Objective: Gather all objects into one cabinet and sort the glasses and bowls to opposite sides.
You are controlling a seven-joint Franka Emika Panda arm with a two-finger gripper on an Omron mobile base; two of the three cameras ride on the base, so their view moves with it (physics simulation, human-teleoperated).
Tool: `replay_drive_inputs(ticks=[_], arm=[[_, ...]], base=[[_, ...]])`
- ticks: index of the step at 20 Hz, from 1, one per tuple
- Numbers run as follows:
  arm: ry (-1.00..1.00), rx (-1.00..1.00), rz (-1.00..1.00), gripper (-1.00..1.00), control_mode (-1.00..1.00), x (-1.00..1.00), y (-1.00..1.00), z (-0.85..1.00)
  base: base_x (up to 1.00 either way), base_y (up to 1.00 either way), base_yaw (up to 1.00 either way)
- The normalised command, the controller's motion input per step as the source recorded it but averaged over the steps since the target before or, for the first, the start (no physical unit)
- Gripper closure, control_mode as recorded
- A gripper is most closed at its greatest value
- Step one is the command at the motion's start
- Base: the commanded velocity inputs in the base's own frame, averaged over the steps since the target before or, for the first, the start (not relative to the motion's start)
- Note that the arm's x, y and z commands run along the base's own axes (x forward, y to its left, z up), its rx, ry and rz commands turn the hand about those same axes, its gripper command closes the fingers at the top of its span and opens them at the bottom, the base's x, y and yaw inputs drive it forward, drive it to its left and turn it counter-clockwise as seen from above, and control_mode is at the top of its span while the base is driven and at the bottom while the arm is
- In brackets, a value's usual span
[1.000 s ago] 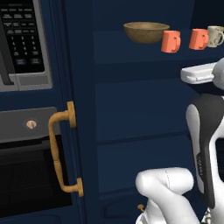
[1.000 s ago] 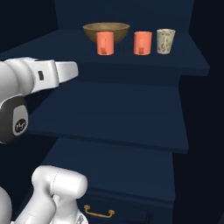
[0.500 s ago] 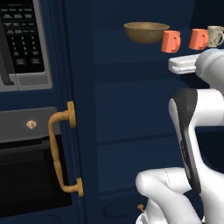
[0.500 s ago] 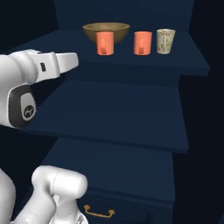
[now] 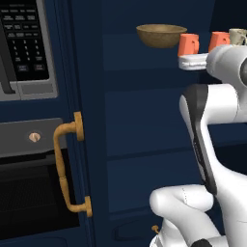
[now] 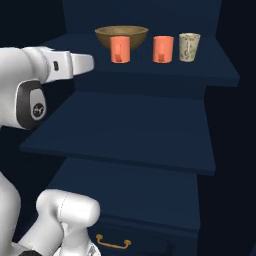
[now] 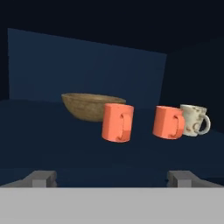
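Note:
On the top shelf of the open navy cabinet (image 6: 150,125) stand a wide olive-brown bowl (image 6: 121,34), two coral-orange cups (image 6: 120,49) (image 6: 163,48) and a cream cup (image 6: 189,47). The bowl is at the left, just behind the first orange cup; the cream cup is at the right end. In the hand view the bowl (image 7: 87,105), the orange cups (image 7: 117,122) (image 7: 168,122) and the cream cup (image 7: 194,119) lie straight ahead. My gripper (image 7: 111,178) is open and empty, level with that shelf and short of the cups.
The cabinet door (image 5: 87,96) with its curved brass handle (image 5: 65,169) stands open at the left. Beyond it are a microwave (image 5: 24,48) and a black oven (image 5: 34,193). Lower shelves (image 6: 125,195) are bare. A drawer with a brass pull (image 6: 112,243) sits below.
The arm has lifted the hand from below the top shelf up to shelf level and pushed it forward toward the cups. The cups and bowl have not moved.

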Motion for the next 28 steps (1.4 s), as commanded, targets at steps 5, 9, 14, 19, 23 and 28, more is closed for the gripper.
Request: replay_drive_inputs(ticks=[5, 9, 14, 19, 23, 28], arm=[[0.04, 0.06, -0.03, -1.00, -1.00, 0.39, 0.00, -0.10], [0.00, 0.01, 0.00, -1.00, -1.00, 0.18, 0.00, 0.00], [0.04, 0.04, 0.00, -1.00, -1.00, 0.41, -0.06, 0.00], [0.14, 0.06, 0.00, -1.00, -1.00, 0.18, -0.11, 0.07], [0.11, 0.00, 0.00, -1.00, -1.00, 0.09, -0.14, 0.03], [0.03, 0.00, 0.00, -1.00, -1.00, 0.09, -0.12, -0.01]], base=[[0.00, 0.00, 0.00], [0.00, 0.00, 0.00], [0.00, 0.00, 0.00], [0.00, 0.00, 0.00], [0.00, 0.00, 0.00], [0.00, 0.00, 0.00]])
